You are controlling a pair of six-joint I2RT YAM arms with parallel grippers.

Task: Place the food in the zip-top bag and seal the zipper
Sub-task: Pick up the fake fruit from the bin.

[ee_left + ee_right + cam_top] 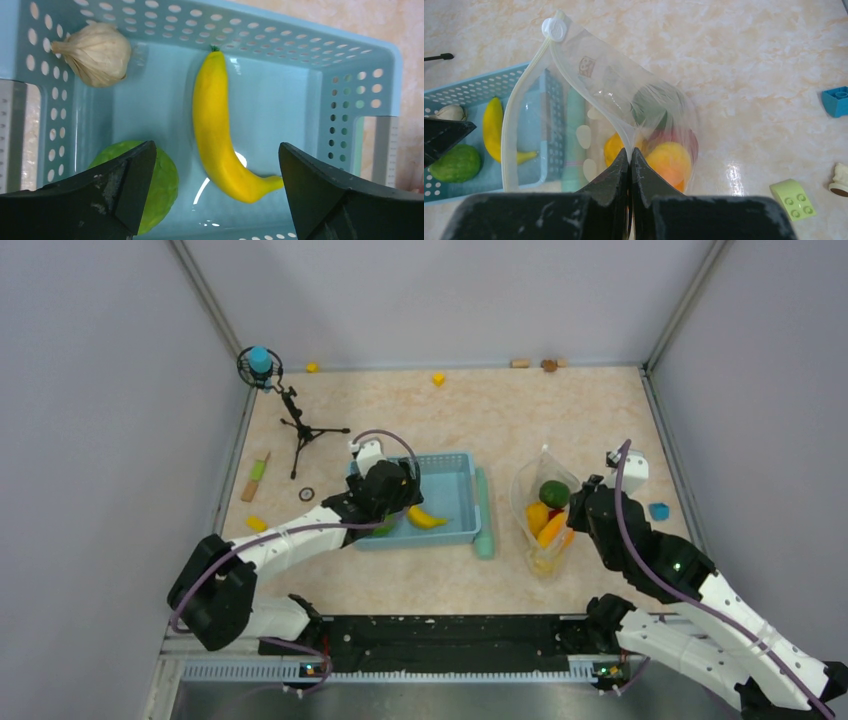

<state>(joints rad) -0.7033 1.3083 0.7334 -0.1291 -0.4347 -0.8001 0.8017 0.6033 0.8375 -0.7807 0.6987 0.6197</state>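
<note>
1. Pale marbled tabletop (450,410) fills the floor of a grey-walled cell, and a light-blue basket (445,457) near its middle is the landmark for everything below.
2. Inside the basket lie a banana (215,125), a green fruit (165,185) and a garlic bulb (97,55). The banana runs down the middle. The other two sit against the same side wall, well apart from each other.
3. Over the basket hangs the left gripper (216,155), its jaws spread wide and holding nothing.
4. Directly beneath the gap between those jaws is the banana. Its long axis crosses the line from one fingertip to the other, so a straight descent would close across its narrow width. The green fruit sits partly under one finger.
5. On the robot's right of the basket, past a teal stick (483,515) lying along that wall, stands the bag (589,85). Orange, red and dark green food pieces (669,160) are already inside it.
6. At the bag's rim the right gripper (630,155) has its jaws pressed together, pinching the plastic. The zipper (511,120) is unsealed and the mouth gapes toward the basket.
7. By my reading, the left arm is far nearer the remaining food, while the right is occupied holding the bag open.
</note>
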